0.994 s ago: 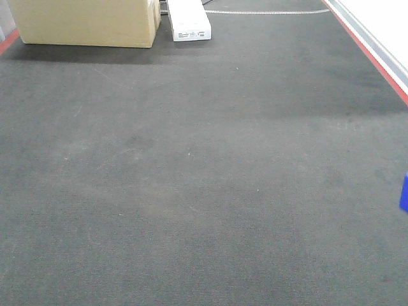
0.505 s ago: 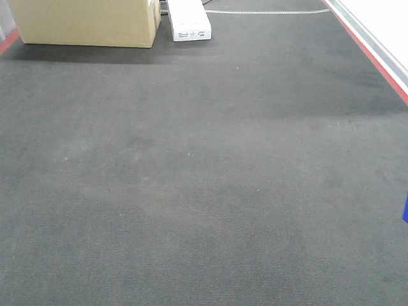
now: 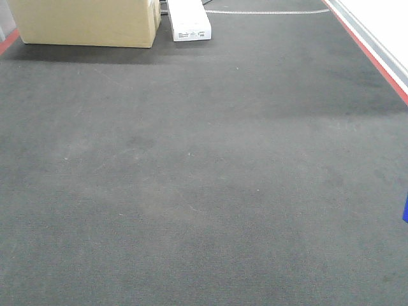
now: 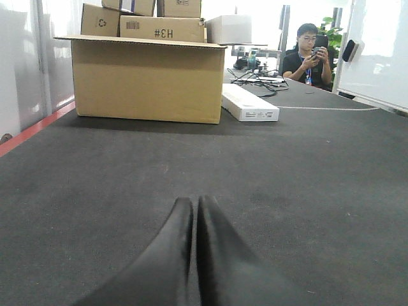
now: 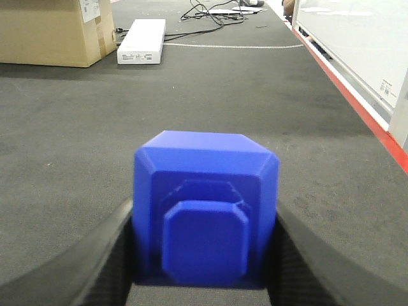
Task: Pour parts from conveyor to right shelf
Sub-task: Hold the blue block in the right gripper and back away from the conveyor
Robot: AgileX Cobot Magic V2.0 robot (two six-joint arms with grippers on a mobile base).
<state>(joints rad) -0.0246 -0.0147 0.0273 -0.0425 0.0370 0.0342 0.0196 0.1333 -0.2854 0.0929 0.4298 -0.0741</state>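
Block, just one, sits squeezed between the fingers of the right claw, over the belt. Left claw is pinched tight with nothing in it. One big box stands well ahead, inside hidden.

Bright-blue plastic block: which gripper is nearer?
Right. The right gripper clamps the bright-blue plastic block; left gripper is shut, empty, over the dark grey belt, block outside its view.

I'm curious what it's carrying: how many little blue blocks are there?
1. The blue block is clamped in the right gripper; a blue sliver at the front view's right edge is probably the same block. Others may be out of view.
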